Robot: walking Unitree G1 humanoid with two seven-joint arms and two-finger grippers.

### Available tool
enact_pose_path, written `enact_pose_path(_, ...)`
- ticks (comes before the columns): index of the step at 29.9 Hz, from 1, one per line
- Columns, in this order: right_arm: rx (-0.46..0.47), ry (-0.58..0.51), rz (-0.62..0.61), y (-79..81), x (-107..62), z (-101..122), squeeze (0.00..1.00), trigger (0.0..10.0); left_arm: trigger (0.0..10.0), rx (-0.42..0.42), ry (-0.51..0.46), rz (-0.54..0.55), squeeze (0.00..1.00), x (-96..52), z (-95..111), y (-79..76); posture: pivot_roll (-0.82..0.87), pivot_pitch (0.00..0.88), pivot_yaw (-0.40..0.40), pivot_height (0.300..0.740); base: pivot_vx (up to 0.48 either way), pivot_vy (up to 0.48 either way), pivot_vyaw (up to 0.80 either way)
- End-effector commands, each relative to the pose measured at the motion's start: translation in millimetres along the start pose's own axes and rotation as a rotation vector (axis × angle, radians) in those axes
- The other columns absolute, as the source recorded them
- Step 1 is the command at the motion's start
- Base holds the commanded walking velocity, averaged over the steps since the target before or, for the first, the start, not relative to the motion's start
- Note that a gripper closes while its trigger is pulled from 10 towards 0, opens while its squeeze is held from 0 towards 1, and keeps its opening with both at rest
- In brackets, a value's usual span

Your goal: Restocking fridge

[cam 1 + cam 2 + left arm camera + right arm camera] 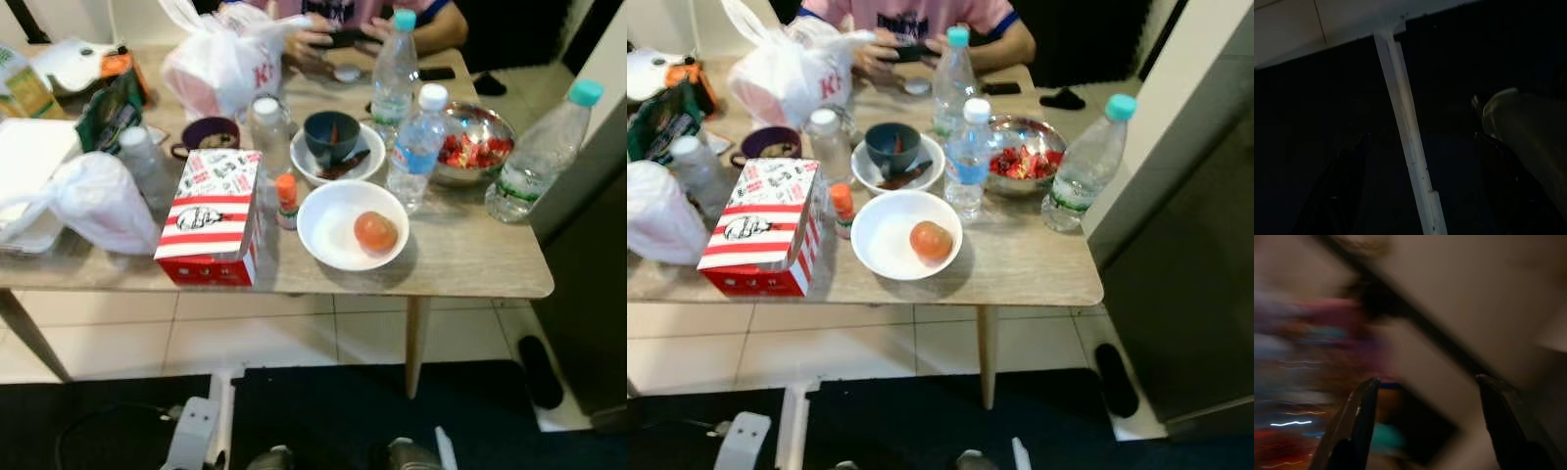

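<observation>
Centrally, round orange tomato (375, 231) in white bowl (328, 240).

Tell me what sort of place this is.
Most likely a home dining area at mealtime: a wooden table on tiled floor, crowded with water bottles, a white bowl holding a tomato, a KFC box, and a person seated opposite.
</observation>
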State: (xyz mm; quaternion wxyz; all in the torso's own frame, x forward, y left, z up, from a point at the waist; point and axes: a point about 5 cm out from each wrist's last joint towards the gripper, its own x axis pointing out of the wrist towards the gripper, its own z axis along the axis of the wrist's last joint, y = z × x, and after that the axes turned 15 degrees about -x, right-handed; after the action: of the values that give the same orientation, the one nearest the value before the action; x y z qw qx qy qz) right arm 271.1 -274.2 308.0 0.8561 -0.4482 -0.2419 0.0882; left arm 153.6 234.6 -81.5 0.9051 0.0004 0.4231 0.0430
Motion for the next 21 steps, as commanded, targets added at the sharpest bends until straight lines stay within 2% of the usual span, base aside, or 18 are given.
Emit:
enact_pose_path(1,0.038,0.005,0.096,14.8,0.1,0.5,0.0,10.0,10.0,0.017,0.045,0.015,0.0,-4.7,-11.5,8.5,-0.1,0.173,0.005,0.723,0.0,0.0,0.0)
enact_pose_path(2,0.047,-0.021,0.266,41.6,1.8,8.7,0.0,10.0,10.0,0.019,0.044,0.011,0.0,-4.2,-10.7,7.6,-0.1,0.175,0.006,0.723,0.0,0.0,0.0)
enact_pose_path(3,0.051,-0.038,0.374,58.6,1.1,13.8,0.0,10.0,10.0,0.02,0.044,0.008,0.0,-4.0,-10.3,7.1,-0.1,0.175,0.006,0.723,0.0,0.0,0.0)
enact_pose_path(4,0.051,-0.038,0.374,58.6,1.1,13.8,0.0,10.0,10.0,0.02,0.044,0.008,0.0,-4.0,-10.3,7.1,-0.1,0.175,0.006,0.723,0.0,0.0,0.0)
enact_pose_path(5,0.047,-0.052,0.464,71.8,-1.0,17.4,0.0,10.0,10.0,0.021,0.044,0.006,0.0,-3.8,-10.1,6.8,-0.11,0.178,0.007,0.723,0.0,0.0,0.0)
enact_pose_path(6,0.043,-0.056,0.516,77.7,-2.5,20.2,0.0,10.0,10.0,0.022,0.045,0.004,0.0,-3.8,-10.0,6.7,-0.11,0.178,0.007,0.723,0.0,0.0,0.0)
enact_pose_path(14,0.05,-0.051,0.568,79.5,-4.2,24.9,0.0,10.0,10.0,0.023,0.045,0.003,0.0,-3.8,-10.0,6.8,-0.11,0.178,0.007,0.723,0.0,0.0,0.0)
enact_pose_path(15,0.114,-0.068,0.688,114.1,-0.9,27.3,0.0,10.0,10.0,0.022,0.054,0.005,0.0,-3.7,-11.3,5.6,-0.12,0.196,0.002,0.723,0.0,0.0,0.0)
enact_pose_path(16,0.114,-0.068,0.688,114.1,-0.9,27.3,0.0,10.0,10.0,0.022,0.054,0.005,0.0,-3.7,-11.3,5.6,-0.12,0.196,0.002,0.723,0.0,0.0,0.0)
enact_pose_path(17,0.157,-0.082,0.788,143.7,1.5,31.0,0.0,10.0,10.0,0.02,0.06,0.008,0.0,-3.6,-12.3,4.9,-0.12,0.196,0.002,0.723,0.0,0.0,0.0)
enact_pose_path(18,0.157,-0.082,0.788,143.7,1.5,31.0,0.0,10.0,10.0,0.02,0.06,0.008,0.0,-3.6,-12.3,4.9,-0.12,0.196,0.002,0.723,0.0,0.0,0.0)
enact_pose_path(20,0.18,-0.065,0.964,197.6,4.8,31.3,0.0,10.0,10.0,0.015,0.071,0.02,0.0,-3.9,-13.6,6.9,-0.11,0.206,0.005,0.723,0.0,0.0,0.0)
enact_pose_path(21,0.18,-0.065,0.964,197.6,4.8,31.3,0.0,10.0,10.0,0.015,0.071,0.02,0.0,-3.9,-13.6,6.9,-0.11,0.206,0.005,0.723,0.0,0.0,0.0)
